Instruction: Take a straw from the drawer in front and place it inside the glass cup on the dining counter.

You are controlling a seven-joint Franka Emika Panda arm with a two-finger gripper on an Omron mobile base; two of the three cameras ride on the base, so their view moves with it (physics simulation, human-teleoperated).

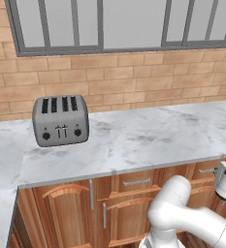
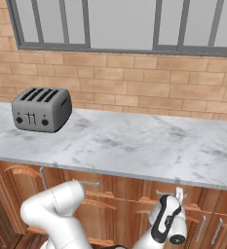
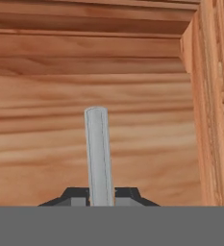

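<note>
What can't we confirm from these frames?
- Straw: hidden in every view behind the shut drawer front.
- Grip: in the hand view the fingers flank the handle, but the bottom edge cuts off their pads, so contact cannot be told.
- The same spot in the right base view is too small to read, and the robot's own wrist partly covers it.

Both base views face the toaster point(image 1: 60, 120) worktop from the same side; hand view presses against the drawer point(image 3: 108, 129).
</note>
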